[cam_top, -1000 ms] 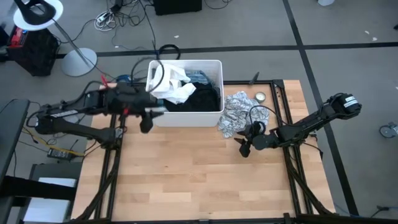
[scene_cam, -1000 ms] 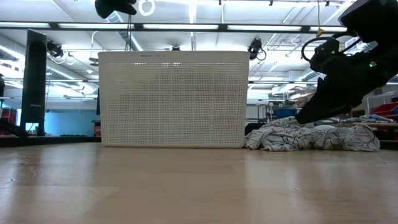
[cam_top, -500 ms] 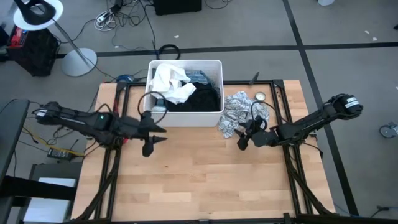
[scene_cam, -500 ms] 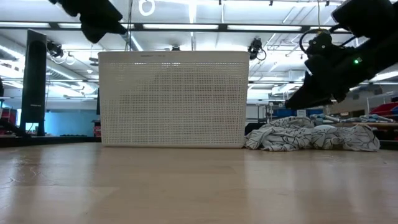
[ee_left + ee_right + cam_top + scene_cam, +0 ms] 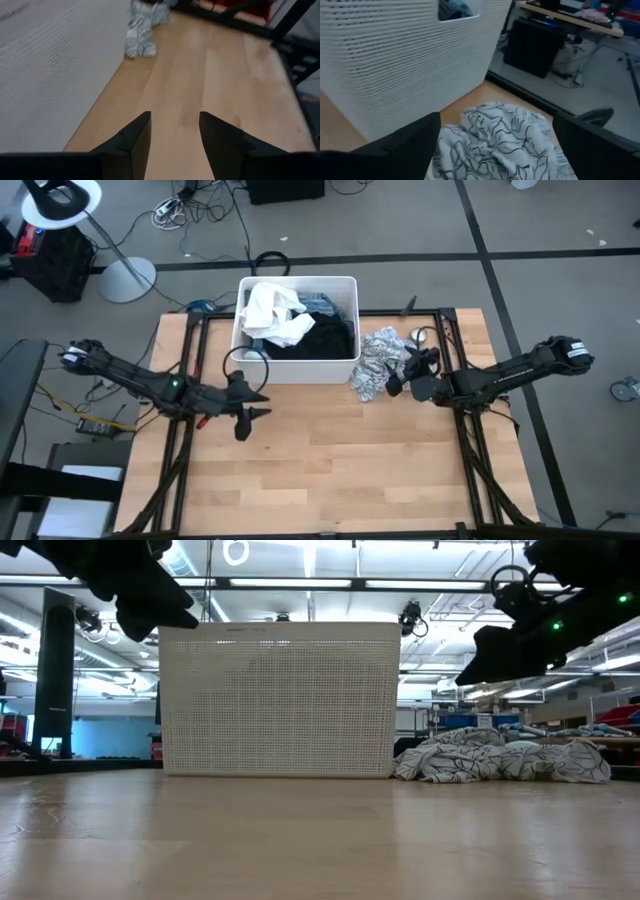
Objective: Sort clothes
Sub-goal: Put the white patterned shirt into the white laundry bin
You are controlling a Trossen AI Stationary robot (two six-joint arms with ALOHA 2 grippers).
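Both spread: left end effector (image 5: 247, 413) over bare wood before the tub (image 5: 297, 368), right end effector (image 5: 394, 383) at the patterned garment's (image 5: 376, 362) edge.

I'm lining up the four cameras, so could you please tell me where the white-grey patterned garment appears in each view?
High view: patterned garment on the table, right of the white tub.
Low view: heaped at the tub's right.
Left wrist view: far off, by the tub wall.
Right wrist view: close, centre.
Shared landmark: the tub.
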